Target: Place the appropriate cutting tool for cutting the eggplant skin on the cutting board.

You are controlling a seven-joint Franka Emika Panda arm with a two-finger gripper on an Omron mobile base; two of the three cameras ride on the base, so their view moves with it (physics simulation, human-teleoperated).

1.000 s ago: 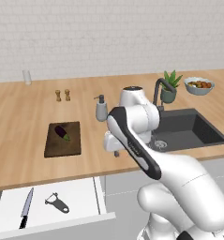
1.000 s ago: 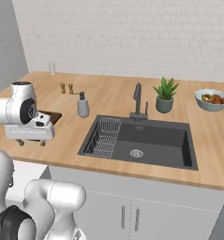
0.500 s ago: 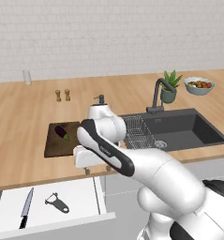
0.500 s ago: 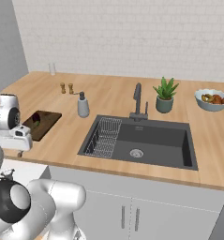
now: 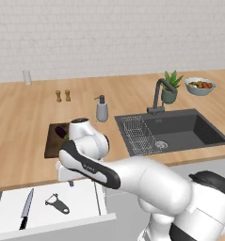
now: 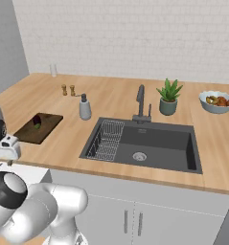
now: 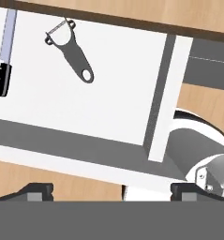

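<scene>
Approach step: gripper, jaws apart and empty, hangs above the open drawer; next it must descend onto the peeler, avoiding the knife.

Open white drawer at lower left of the left base view, with bare floor between the peeler and the knife, which lie well apart. More bare floor to the right of the peeler, up to the drawer's side wall. In the hand view, peeler at upper left, knife at the left edge, clear white floor below and right of both. Counter edge overhanging along the top. Gripper fingertips spread wide at the bottom corners.
</scene>
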